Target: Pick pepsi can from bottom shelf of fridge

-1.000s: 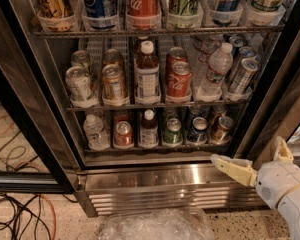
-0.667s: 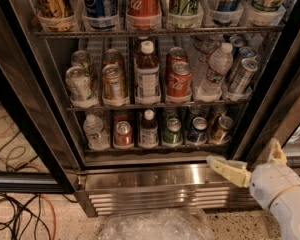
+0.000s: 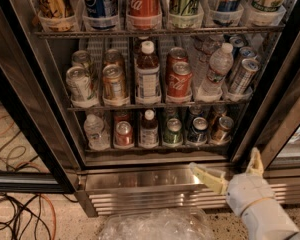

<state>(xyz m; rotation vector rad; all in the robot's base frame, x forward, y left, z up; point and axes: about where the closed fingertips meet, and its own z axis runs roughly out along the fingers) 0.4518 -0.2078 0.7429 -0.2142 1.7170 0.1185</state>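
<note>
The pepsi can [image 3: 198,130] is a short dark-blue can with a silver top. It stands on the bottom shelf [image 3: 140,149] of the fridge [image 3: 140,180], between a green can [image 3: 173,131] and a brown can [image 3: 222,128]. My gripper [image 3: 224,160] is below and to the right of it, in front of the steel sill. It is open and empty. One cream finger [image 3: 207,176] points left and the other [image 3: 255,162] points up. It touches no can.
A water bottle [image 3: 95,131], a red can [image 3: 124,133] and a brown bottle [image 3: 149,128] share the bottom shelf. Black-edged doors stand at the left [image 3: 25,134] and right [image 3: 285,109]. Crumpled clear plastic [image 3: 155,226] and cables [image 3: 15,219] lie on the floor.
My gripper and wrist have moved left along the fridge's sill, closer to the spot below the pepsi can. The cans have not moved.
</note>
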